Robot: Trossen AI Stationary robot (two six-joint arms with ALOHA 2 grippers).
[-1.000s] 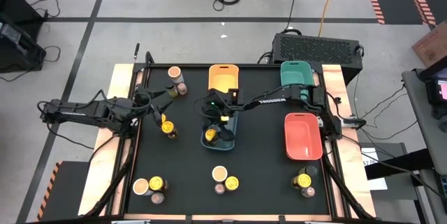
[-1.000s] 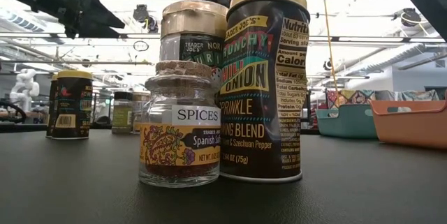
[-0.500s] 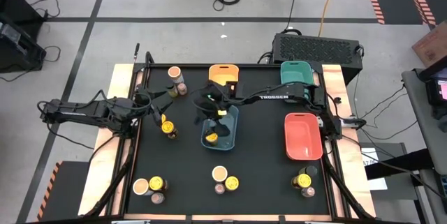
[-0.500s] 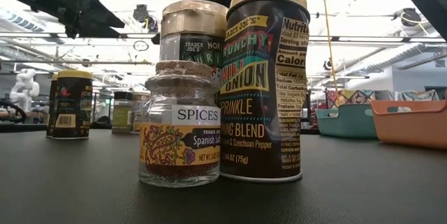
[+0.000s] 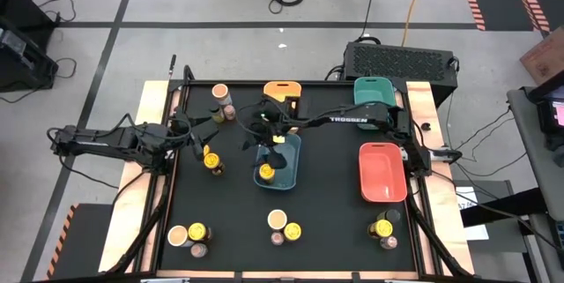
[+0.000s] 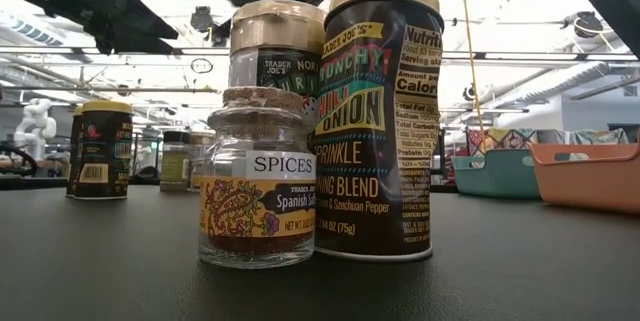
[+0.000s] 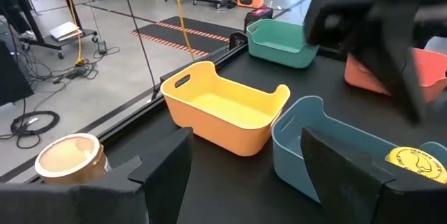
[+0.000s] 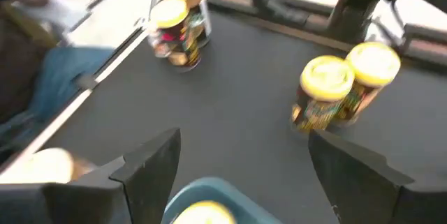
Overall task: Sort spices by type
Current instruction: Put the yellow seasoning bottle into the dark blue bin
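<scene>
Spice jars stand in small clusters on the black table (image 5: 335,221): yellow-lidded jar (image 5: 211,160) at left by the left gripper (image 5: 187,145), half open, holding nothing. Grey workshop floor around. Mid-table, the blue tray (image 5: 291,167) holds one yellow-lidded jar (image 5: 265,172); right gripper (image 5: 267,135) above, wide open, empty

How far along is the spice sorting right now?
Barely started. Done: one yellow-lidded jar sits in the blue tray. In hand: nothing; the right gripper hangs open above that tray, the left gripper by the left-side jars. Left: the jar clusters along the near edge and far-left; the other trays look empty.
</scene>
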